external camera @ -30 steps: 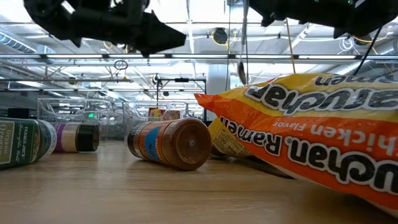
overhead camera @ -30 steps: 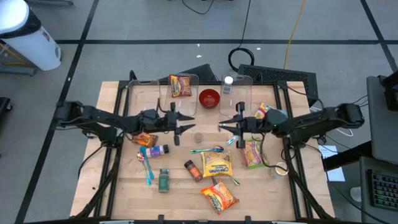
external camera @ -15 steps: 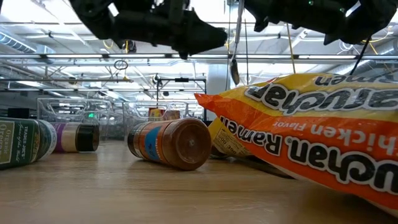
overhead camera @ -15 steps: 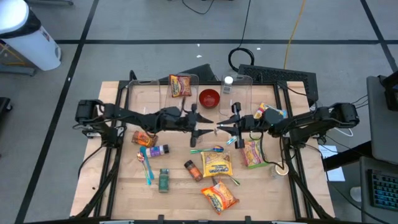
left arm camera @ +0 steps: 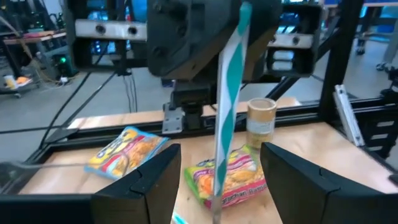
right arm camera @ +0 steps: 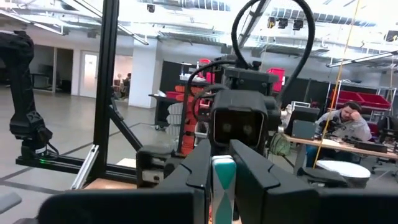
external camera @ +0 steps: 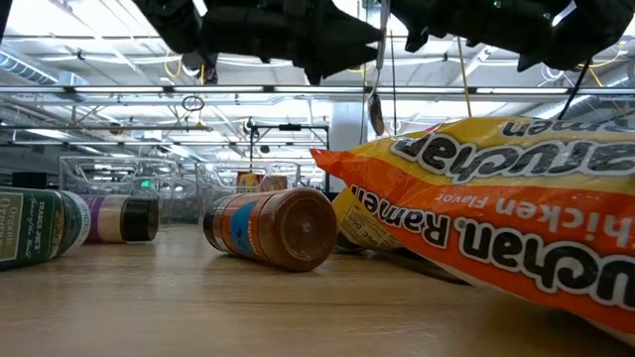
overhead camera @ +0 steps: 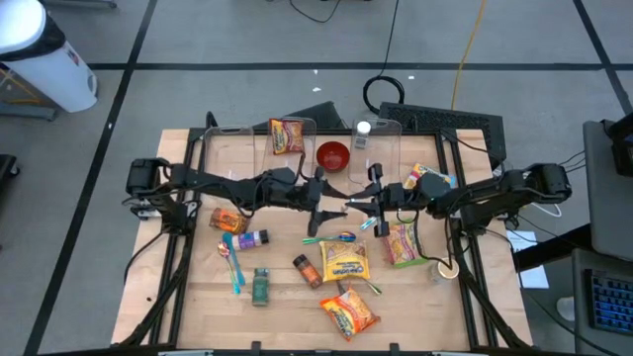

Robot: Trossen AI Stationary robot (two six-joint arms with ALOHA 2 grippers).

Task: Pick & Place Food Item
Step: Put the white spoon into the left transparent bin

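A teal-striped spoon (left arm camera: 227,99) hangs upright above the middle of the desk (overhead camera: 188,297), pinched at its handle between the right gripper's (overhead camera: 348,205) fingers. The left gripper (overhead camera: 331,210) faces it, fingers spread either side of the spoon without touching. Ramen packets (external camera: 496,198) lie below.

red bowl (overhead camera: 332,155), black cable coil (overhead camera: 388,91)

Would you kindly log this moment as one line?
right hand: shut on teal striped spoon | left hand: open, facing spoon handle | phase: handover above table
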